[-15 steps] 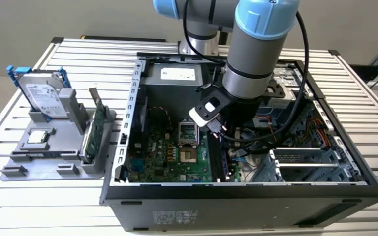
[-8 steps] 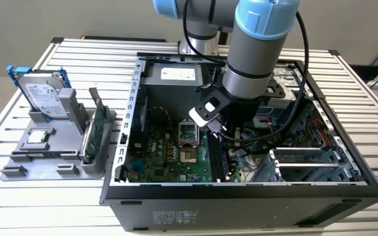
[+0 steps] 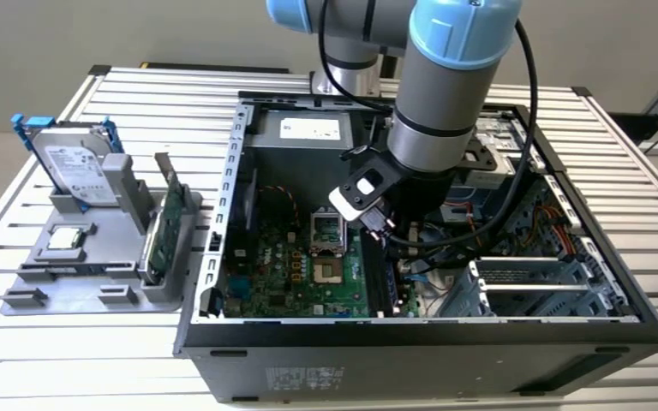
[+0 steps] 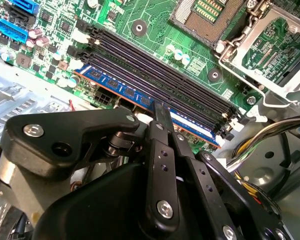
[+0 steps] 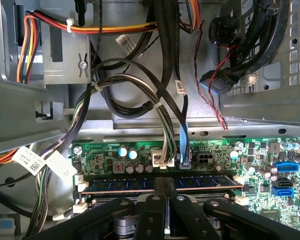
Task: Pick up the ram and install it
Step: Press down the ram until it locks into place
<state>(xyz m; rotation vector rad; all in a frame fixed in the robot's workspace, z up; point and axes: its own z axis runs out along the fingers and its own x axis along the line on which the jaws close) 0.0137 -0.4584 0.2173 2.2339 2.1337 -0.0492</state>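
Most of the job looks done, judging by where things lie. The gripper (image 4: 157,107) is down inside the computer case (image 3: 209,257), over the motherboard (image 4: 155,20), and its two black fingers (image 4: 160,165) are pressed flat together with no gap between them, clenched on nothing. Directly under their tips the ram (image 4: 140,96) stands edge-up in the memory slot nearest the fingers, its blue label running out to either side of the tips; the first wrist view shows the same stick (image 5: 200,181) lying level along the slot, the fingertips (image 5: 162,187) meeting at its middle and touching, or all but touching, its upper edge. The white latch (image 5: 238,178) at one end of the slot seems to stand against the stick, though whether both ends have clicked home I cannot tell. Beyond the fingers, the neighbouring empty slots (image 4: 155,55) sit bare, and further still the open processor socket (image 4: 210,12). So the pick-up is over and the stick is in its slot; what is left, as far as can be judged, is only confirming the seat is full and getting the arm clear of the case.
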